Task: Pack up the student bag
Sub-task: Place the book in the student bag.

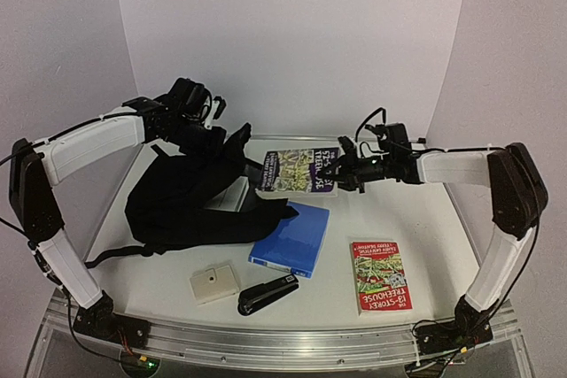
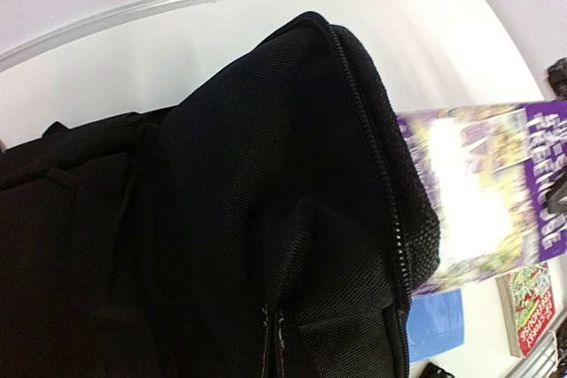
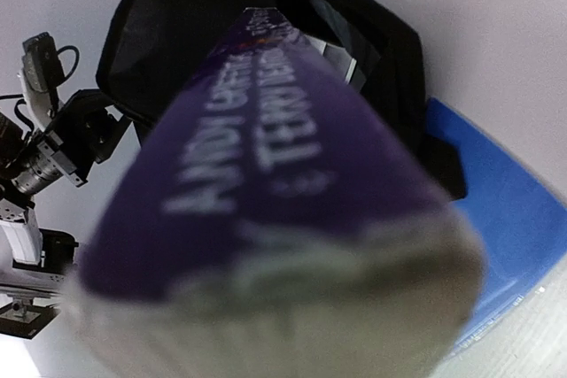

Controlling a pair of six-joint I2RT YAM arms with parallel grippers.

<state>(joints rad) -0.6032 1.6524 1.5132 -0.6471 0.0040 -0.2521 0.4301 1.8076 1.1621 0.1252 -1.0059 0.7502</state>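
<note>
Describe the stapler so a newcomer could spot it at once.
Start at the big black student bag on the left, then move to the blue folder beside it. Just in front of the folder, toward the near edge, lies the stapler: small, black and wedge-shaped, between a beige box and a red paperback.

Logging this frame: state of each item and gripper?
bag: unzipped, top held up.
left gripper: shut on bag.
right gripper: shut on purple book.
purple book: airborne, end at bag mouth.
blue folder: flat, corner under bag.
red book: flat, closed.
stapler: closed, on table.
beige box: flat on table.
</note>
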